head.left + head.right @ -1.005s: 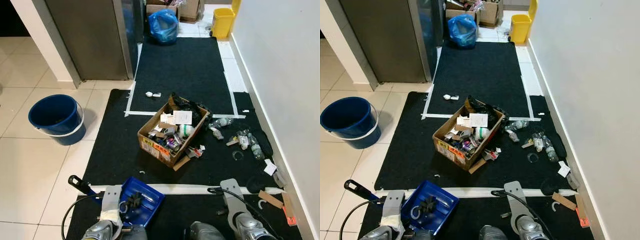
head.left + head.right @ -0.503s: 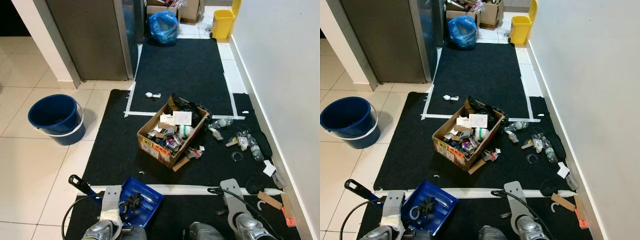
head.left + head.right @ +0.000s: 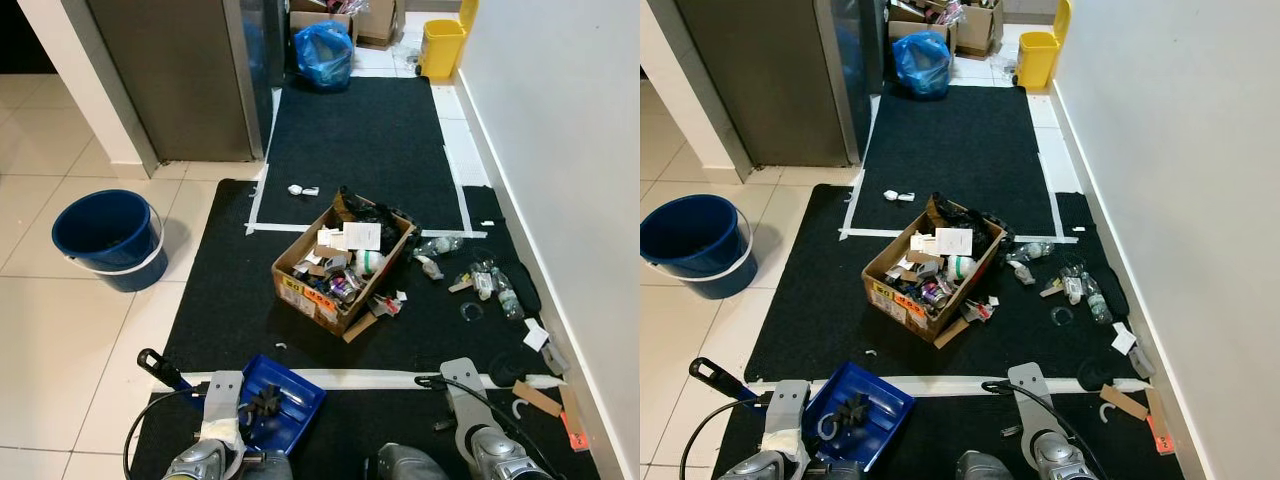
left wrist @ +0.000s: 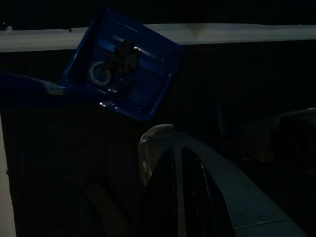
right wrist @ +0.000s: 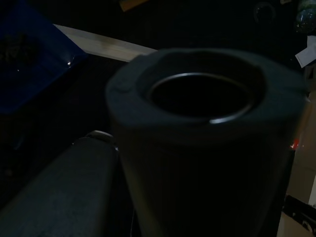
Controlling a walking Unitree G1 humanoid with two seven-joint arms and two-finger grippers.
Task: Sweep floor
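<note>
The left tool (image 4: 173, 197) hangs low over the near black mat (image 3: 230, 300); its two black fingers (image 4: 163, 192) lie close together with only a thin slit between them, and they clasp nothing; the left wrist view is dark. Just ahead of it the blue plastic dustpan (image 3: 275, 400) lies on the mat, against the white tape strip (image 3: 370, 379) that crosses the mat's near edge; a few dark scraps and a pale ring rest in its tray, and its black handle (image 3: 160, 368) reaches out over the mat's left edge onto the pale tiled floor (image 3: 70, 340). The right tool sits low near the same tape strip, further right; in its wrist view a dark round tube (image 5: 207, 128) stands right before the camera, and I cannot tell how its fingers stand. Both silver arms (image 3: 470, 425) hang bent at the bottom of the head views.

Beyond the tape, mid-mat, an open brown cardboard box (image 3: 340, 265) is heaped with mixed rubbish; loose litter, crushed clear bottles (image 3: 490, 285) and paper scraps (image 3: 537, 336) are strewn between the box and the white wall (image 3: 560, 150) along the mat's right edge. A round blue bucket (image 3: 105, 235) stands on the tiles off the mat's left edge. At the far end of the farther mat sit a knotted blue bag (image 3: 325, 55) and a yellow bin (image 3: 443, 45).
</note>
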